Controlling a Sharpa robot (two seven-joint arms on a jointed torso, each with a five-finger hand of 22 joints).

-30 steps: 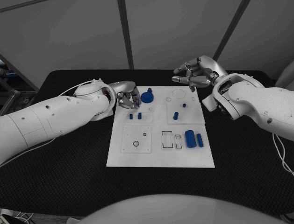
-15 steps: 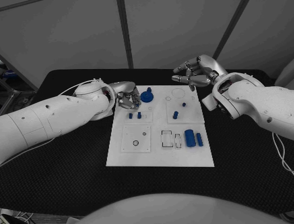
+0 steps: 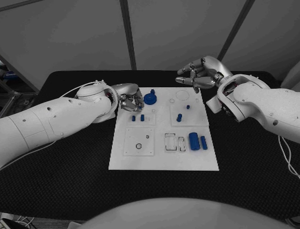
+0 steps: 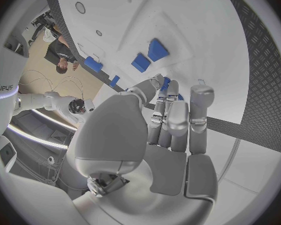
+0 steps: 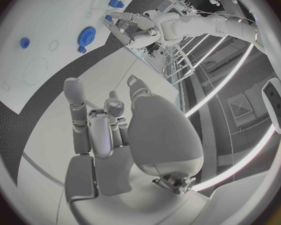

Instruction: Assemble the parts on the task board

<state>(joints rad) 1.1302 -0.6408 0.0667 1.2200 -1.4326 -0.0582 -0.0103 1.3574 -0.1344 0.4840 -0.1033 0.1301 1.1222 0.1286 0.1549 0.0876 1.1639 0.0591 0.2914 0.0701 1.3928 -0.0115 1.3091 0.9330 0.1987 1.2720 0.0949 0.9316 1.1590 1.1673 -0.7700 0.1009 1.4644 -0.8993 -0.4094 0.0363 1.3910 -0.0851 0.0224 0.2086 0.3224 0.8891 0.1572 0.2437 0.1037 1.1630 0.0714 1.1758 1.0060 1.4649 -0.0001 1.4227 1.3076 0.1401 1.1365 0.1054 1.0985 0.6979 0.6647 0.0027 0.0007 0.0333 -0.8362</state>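
The white task board (image 3: 163, 157) lies mid-table. A blue gear (image 3: 150, 98) stands at its far left corner, and my left hand (image 3: 130, 101) is against the gear's left side, thumb and fingers nearly closed beside it. In the left wrist view a small blue peg (image 4: 166, 83) shows between the fingertips (image 4: 172, 92). My right hand (image 3: 196, 77) hovers over the board's far right edge, fingers curled in and holding nothing. The right wrist view shows that hand (image 5: 106, 130) above the board (image 5: 40, 75), with the gear (image 5: 85, 35) beyond it.
Small blue pegs (image 3: 137, 118) stand in the left block, another peg (image 3: 179, 117) in the right one. A thick blue cylinder (image 3: 193, 141) and a thinner one (image 3: 203, 142) lie near the board's right edge. Black table (image 3: 67, 171) surrounds the board.
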